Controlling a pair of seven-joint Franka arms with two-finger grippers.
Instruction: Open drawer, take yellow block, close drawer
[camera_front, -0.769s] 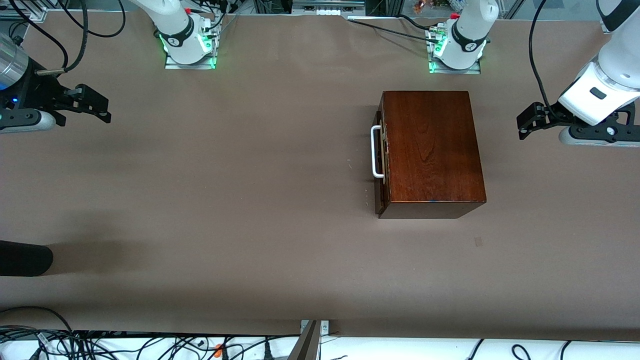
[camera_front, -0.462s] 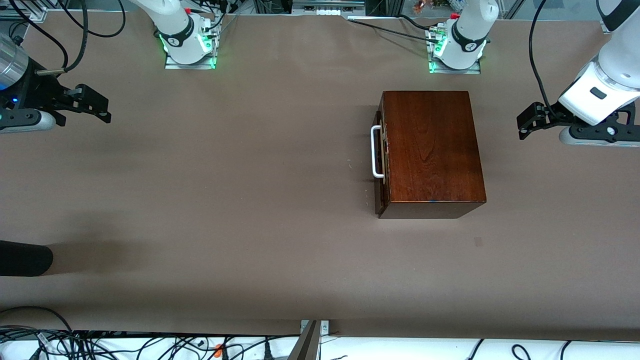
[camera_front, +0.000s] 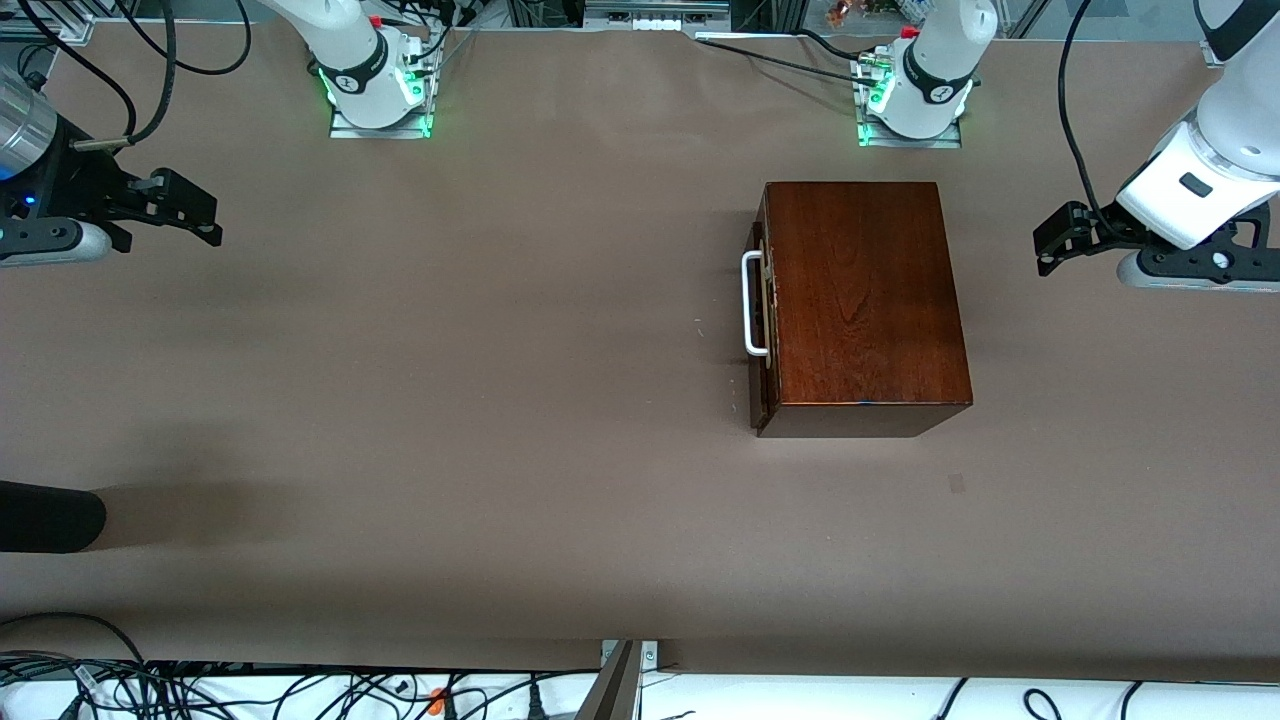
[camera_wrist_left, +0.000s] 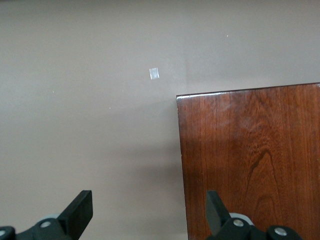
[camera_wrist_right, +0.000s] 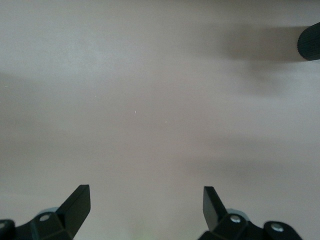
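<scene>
The left gripper (camera_front: 1048, 245) hovers with fingers spread wide over bare table beside the wooden box (camera_front: 860, 300), at the side away from the drawer (camera_front: 760, 330), which sits shut. Reaching its white handle (camera_front: 752, 304) means crossing the box; too low a path could clip the lid. The yellow block is unseen, presumably inside. The right gripper (camera_front: 205, 215) waits, wide apart, well clear.

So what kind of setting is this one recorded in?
Likely a robotics lab bench: two arm bases bolted along a brown-covered table, loose cables at its edge, and a lone wooden box as the prop. Left gripper and right gripper wait at the ends.
</scene>
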